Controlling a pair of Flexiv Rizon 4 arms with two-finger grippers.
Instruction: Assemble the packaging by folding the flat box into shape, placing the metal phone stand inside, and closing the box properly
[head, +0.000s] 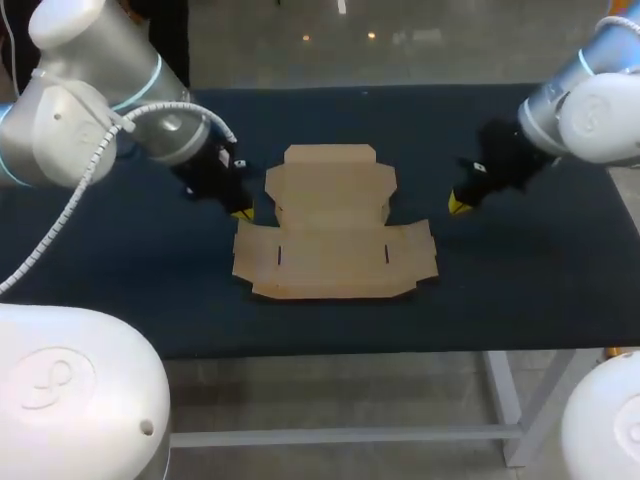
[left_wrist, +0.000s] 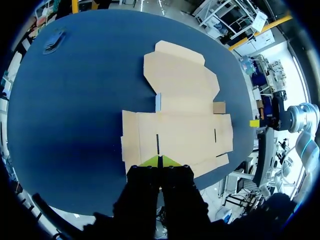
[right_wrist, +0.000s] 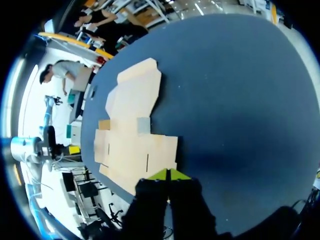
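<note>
Left claw (left_wrist: 160, 160) covers an edge of flat box (left_wrist: 177, 125).

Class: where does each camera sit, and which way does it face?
Head view: above and behind, looking down on the table; left hand and right hand show.
Left wrist view: on the left wrist, looking along its shut hand at the flat box.
Right wrist view: on the right wrist, facing the box past its shut hand.
All share the box.
</note>
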